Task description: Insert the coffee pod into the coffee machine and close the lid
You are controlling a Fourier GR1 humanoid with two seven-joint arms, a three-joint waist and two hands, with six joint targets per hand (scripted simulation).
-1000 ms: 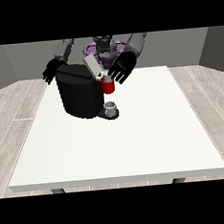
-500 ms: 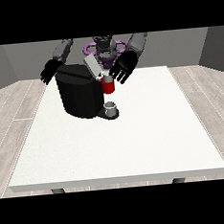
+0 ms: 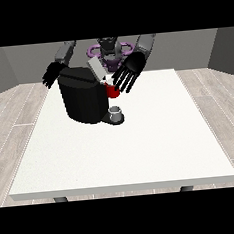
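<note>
Front view gave us no grey pod that we could pick out with confidence; a grey thing (image 3: 116, 112) sat on the base just in front of the coffee machine (image 3: 85, 99), and we could not tell it for the pod. A red thing at the machine (image 3: 112, 91) showed at its upper right side, directly beneath the hand at the view's right (image 3: 129, 72). That hand hung over it with its fingers spread and pointing down, holding nothing that we could see. We judged it was poised there because the loading spot and the lid (image 3: 97, 70) are both on that side of the machine. The lid stood tilted up and open, a pale flap rising behind the machine's top, so we took the closing step as not yet done.

The hand at the view's left (image 3: 51, 74) hovered beside the machine's upper left corner, fingers straight and relaxed, not gripping; whether it touched the body we could not tell. We supposed it stood by to steady the machine.

The machine sat near the far edge of the white table (image 3: 142, 152), towards the left. Open tabletop lay in front and to the right, leaving room for the arms.
</note>
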